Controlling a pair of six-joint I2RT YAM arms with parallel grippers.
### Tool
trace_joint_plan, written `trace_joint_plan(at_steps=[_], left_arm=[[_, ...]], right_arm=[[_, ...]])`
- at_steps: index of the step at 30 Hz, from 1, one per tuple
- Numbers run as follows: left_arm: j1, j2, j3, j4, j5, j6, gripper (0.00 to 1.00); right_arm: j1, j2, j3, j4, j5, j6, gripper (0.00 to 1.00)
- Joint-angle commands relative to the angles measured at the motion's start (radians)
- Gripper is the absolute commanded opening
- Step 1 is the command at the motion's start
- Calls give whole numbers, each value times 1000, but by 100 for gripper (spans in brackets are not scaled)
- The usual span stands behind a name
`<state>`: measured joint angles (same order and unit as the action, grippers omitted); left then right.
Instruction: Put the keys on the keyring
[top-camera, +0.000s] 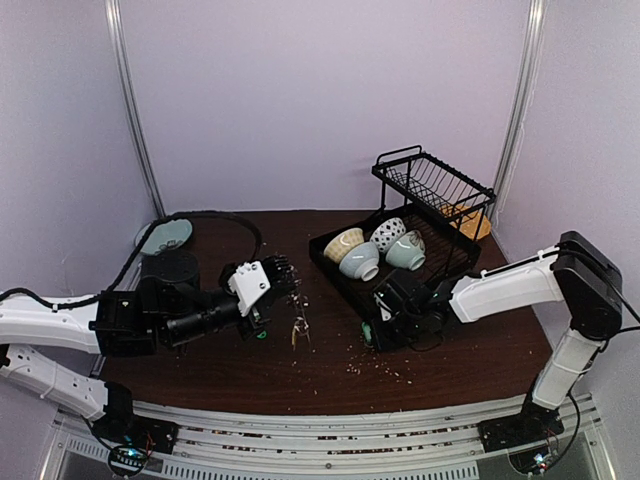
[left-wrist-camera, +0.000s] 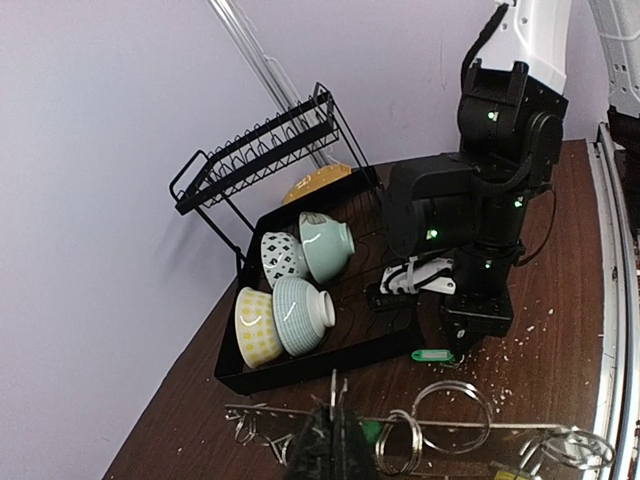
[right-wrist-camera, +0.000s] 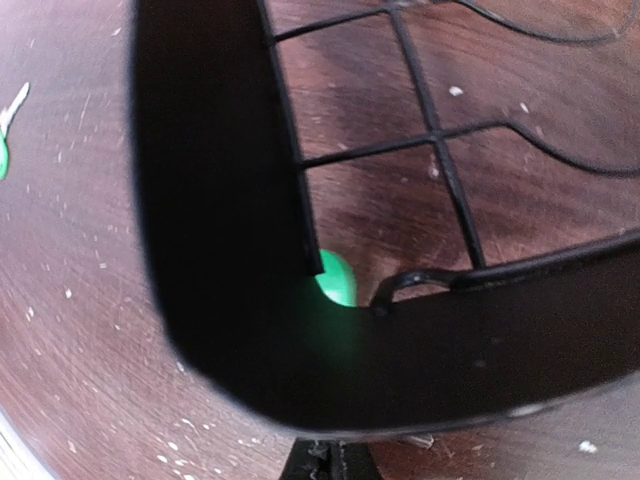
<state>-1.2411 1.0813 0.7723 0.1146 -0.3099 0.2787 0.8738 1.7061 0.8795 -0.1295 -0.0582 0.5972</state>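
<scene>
**Figure: top, left-wrist and right-wrist views.** Left gripper (top-camera: 283, 272) clenched above the dark brown wooden table (top-camera: 330, 385); a thin metal sliver shows at its fingertips (left-wrist-camera: 335, 445). The large thin silver wire keyring (left-wrist-camera: 455, 384) hangs above the table from those fingertips, among smaller loops; loose silver keys (top-camera: 300, 328) lie close by. Right gripper (right-wrist-camera: 333, 462) clenched with nothing visible between its jaws, set low at the near corner of the black wire dish-rack tray (left-wrist-camera: 300, 368); a green-tagged key (left-wrist-camera: 435, 355) lies just beside that corner.

Likely hazards:
- shut jaws riding over the tag and nudging it under the tray;
- fingers catching the rim and dragging the tray with its four ceramic bowls (left-wrist-camera: 300, 315);
- overlapping loops snagging and lifting together.
</scene>
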Motion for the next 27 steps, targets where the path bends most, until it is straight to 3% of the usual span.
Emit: trace_joint_plan(at_steps=[1,9,17,22,27], left_arm=[[-4,-20,12,51,-15,6,0],[-4,-24,12,54,-15,7,0],[-4,-41,8,53,-15,8,0],[-4,-55,0,61,-18,9,0],[-4,-67,8,42,-21,1,0]], right_arm=[[4,4,10,-45,16,-17,0],[17,-108,99,-208,-4,-166,0],[55,-157,230,-570,-241,-397,0],[63,-155,208,-590,-449,-447,0],[86,-6,304,-748,-56,-451,0]])
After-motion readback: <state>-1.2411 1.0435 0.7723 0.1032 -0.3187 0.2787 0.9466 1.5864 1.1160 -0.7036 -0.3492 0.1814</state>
